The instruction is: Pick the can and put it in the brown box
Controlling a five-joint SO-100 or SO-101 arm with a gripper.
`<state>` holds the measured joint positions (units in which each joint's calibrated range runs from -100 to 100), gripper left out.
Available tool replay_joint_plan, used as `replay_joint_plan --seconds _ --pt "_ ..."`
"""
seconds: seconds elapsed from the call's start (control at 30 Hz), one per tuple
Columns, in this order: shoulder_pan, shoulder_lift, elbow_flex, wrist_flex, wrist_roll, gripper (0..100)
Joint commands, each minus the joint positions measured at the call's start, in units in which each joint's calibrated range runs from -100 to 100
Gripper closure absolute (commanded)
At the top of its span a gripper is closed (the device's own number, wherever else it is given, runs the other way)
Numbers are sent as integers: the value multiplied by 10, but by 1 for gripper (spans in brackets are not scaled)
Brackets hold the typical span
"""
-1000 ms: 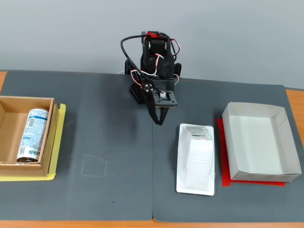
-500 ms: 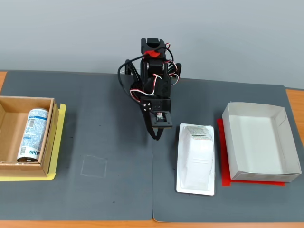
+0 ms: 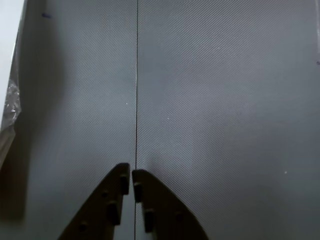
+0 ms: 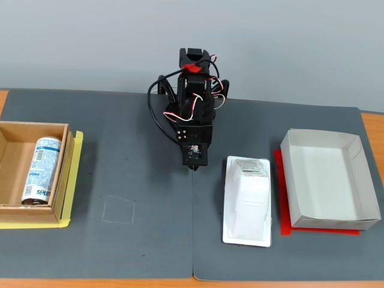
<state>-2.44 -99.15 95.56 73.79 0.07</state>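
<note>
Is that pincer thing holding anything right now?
No. The pincer is shut on nothing, above bare grey mat. The slim white can already lies in the brown cardboard box.

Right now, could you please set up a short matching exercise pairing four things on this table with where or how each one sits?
Things:
1. can
2. white tray package
3. white paper box
4. pincer

Places or states:
A. on a red sheet, far right of the fixed view
B. lying inside the brown box
C. shut, holding nothing
D. on the dark mat, right of centre

Pairs: 1-B, 2-D, 3-A, 4-C
</note>
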Motion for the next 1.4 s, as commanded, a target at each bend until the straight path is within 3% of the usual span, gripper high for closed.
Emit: replay_joint_plan --seconds 0.0,1.37 --pt "-2 -7 -31 7 0 99" --pt "2 -2 -34 4 -2 99"
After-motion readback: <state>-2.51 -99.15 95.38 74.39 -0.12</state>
